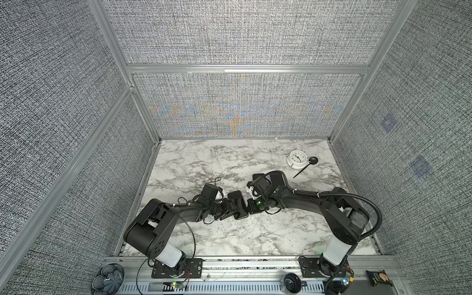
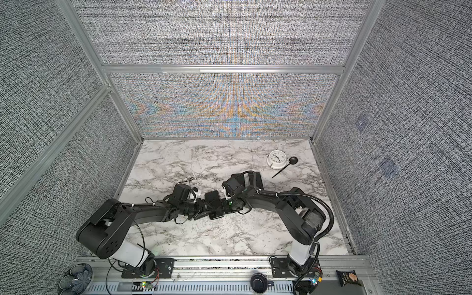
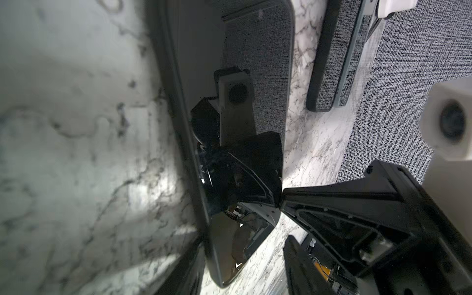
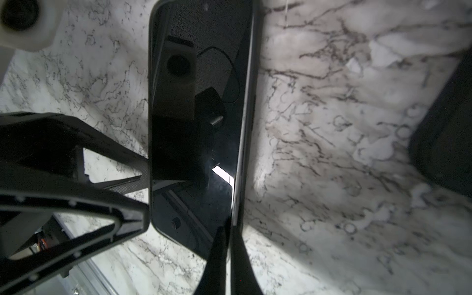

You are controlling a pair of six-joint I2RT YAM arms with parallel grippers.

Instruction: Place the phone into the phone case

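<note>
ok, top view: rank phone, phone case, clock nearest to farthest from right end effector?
1. phone, centre, at the tips of the right end effector.
2. phone case, just behind it, slightly right.
3. clock, far back right.

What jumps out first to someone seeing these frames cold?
On the marble table, two grippers meet at a glossy black phone: the left gripper at one long edge, the right gripper, tips closed, at the other. The dark phone case lies just behind the right gripper; a white clock sits far right.
</note>
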